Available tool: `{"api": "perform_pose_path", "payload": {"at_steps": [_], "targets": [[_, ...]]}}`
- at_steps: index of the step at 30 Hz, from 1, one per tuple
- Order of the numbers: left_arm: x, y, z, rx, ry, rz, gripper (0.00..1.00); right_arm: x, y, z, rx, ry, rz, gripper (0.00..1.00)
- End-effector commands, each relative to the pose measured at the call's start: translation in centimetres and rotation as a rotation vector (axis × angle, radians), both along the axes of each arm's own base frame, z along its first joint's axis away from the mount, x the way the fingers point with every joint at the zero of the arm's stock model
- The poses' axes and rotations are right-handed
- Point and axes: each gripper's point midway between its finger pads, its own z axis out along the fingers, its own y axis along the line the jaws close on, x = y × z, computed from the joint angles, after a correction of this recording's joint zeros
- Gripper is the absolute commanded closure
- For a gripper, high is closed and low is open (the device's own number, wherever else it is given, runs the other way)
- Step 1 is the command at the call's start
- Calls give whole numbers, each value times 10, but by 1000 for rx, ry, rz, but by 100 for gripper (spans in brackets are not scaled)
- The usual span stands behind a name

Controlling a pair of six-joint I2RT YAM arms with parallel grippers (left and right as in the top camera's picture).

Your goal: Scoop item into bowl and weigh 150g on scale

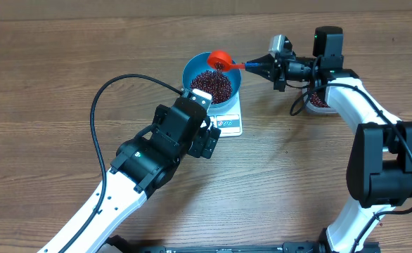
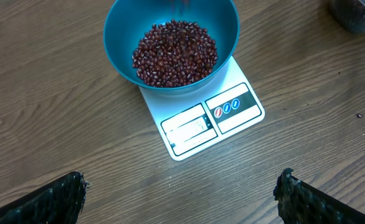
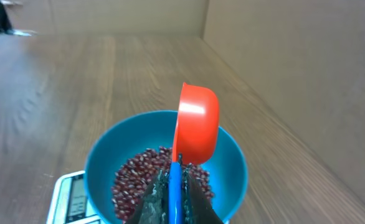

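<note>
The teal bowl [image 1: 195, 69] stands on the white scale [image 1: 230, 126] and holds a heap of dark red beans [image 1: 211, 86]. Seen from the left wrist, bowl [image 2: 120, 56], beans [image 2: 175, 53] and scale [image 2: 232, 124] lie ahead, the display towards me. My left gripper [image 2: 181, 186] hangs open over bare wood in front of the scale, nothing between its fingers. My right gripper [image 3: 176, 190] is shut on the blue handle of a red scoop [image 3: 198, 118], which is tipped on its side above the bowl [image 3: 229, 162]. From overhead the scoop [image 1: 220, 59] sits over the bowl's far rim.
A tub of more beans [image 1: 319, 100] stands to the right of the scale, mostly hidden under the right arm; its corner shows in the left wrist view [image 2: 357, 14]. The left arm's black cable [image 1: 104, 105] loops over the table at the left.
</note>
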Motion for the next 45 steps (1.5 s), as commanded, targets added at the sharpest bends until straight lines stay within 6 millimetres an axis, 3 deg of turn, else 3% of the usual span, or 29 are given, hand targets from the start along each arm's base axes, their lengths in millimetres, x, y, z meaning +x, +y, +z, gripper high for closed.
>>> {"api": "perform_pose_path", "payload": {"at_steps": [1, 3, 6, 9, 11, 14, 17, 21, 24, 27, 30, 36, 40, 45], "targets": [[5, 2, 2, -2, -8, 26, 0, -11, 5, 22, 37, -24, 51, 96], [5, 2, 2, -2, -9, 26, 1, -16, 8, 18, 34, 15, 59, 96], [5, 2, 2, -2, -9, 26, 0, 1, -1, 4, -47, 19, -48, 96], [5, 2, 2, -2, -9, 26, 0, -13, 8, 12, 9, 32, 31, 96], [5, 2, 2, -2, -9, 26, 0, 0, -1, 5, -41, 14, -43, 96], [5, 2, 2, -2, -9, 26, 1, -15, 7, 19, 35, 4, 58, 96], [5, 2, 2, -2, -9, 26, 1, 1, 0, 11, -27, -15, -29, 96], [5, 2, 2, -2, -9, 26, 1, -17, 10, 20, 39, -3, 70, 96], [5, 2, 2, -2, -8, 26, 0, 2, -1, 8, -38, -9, -42, 96], [5, 2, 2, -2, -9, 26, 0, -13, 8, 16, 19, 6, 42, 96], [5, 2, 2, -2, -8, 26, 0, 0, 1, 7, -39, 6, -36, 96], [5, 2, 2, -2, -9, 26, 0, 0, 0, 8, -9, 88, -55, 96], [5, 2, 2, -2, -9, 26, 1, -1, -1, 23, 30, 169, -87, 96], [5, 2, 2, -2, -9, 26, 0, -10, -5, 64, 60, 151, -110, 96]]}}
